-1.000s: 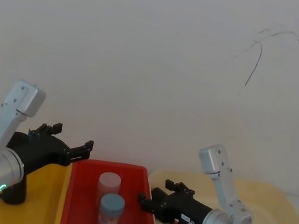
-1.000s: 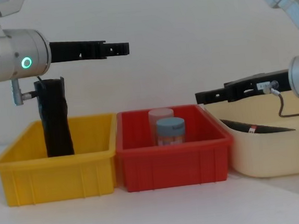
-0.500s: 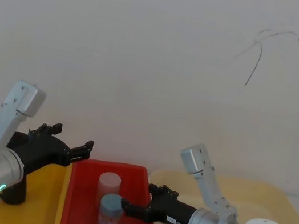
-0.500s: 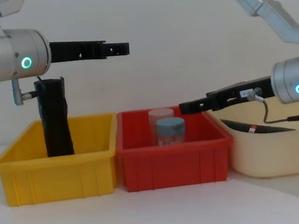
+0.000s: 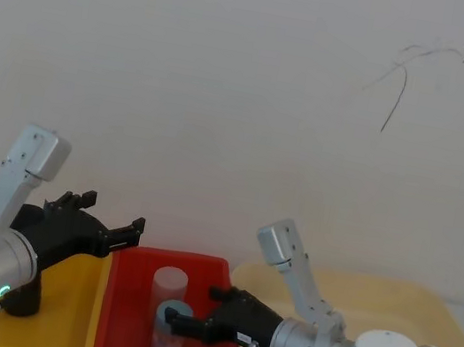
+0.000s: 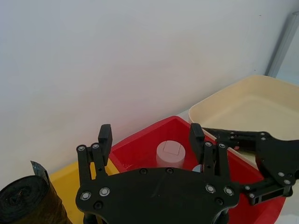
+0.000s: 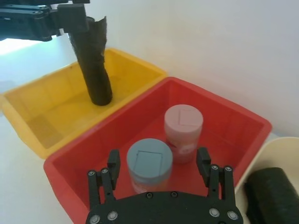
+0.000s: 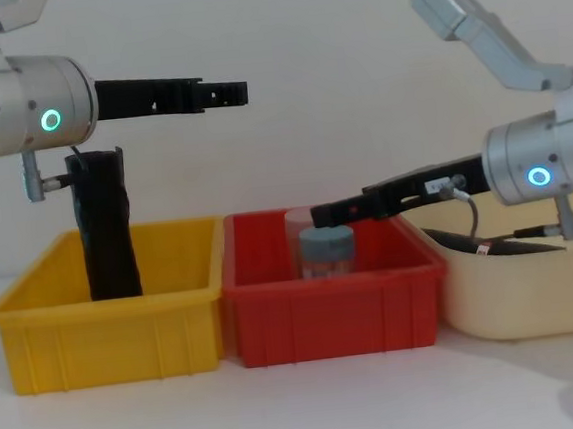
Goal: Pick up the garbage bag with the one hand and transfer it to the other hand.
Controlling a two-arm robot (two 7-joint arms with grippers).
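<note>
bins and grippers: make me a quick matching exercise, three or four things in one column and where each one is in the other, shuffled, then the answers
Things
1. plain black roll
2. garbage bag
3. blue-lidded jar
4. left gripper

Places
A. lying in the cream bin
B. in the air above the seam between the yellow bin and the red bin
C. standing upright in the yellow bin
D. in the red bin, beside the pink-lidded jar

Pairs: 1-C, 2-A, 3-D, 4-B

The right gripper, open, reaches over the red bin with the blue-lidded jar between its fingers.
</note>
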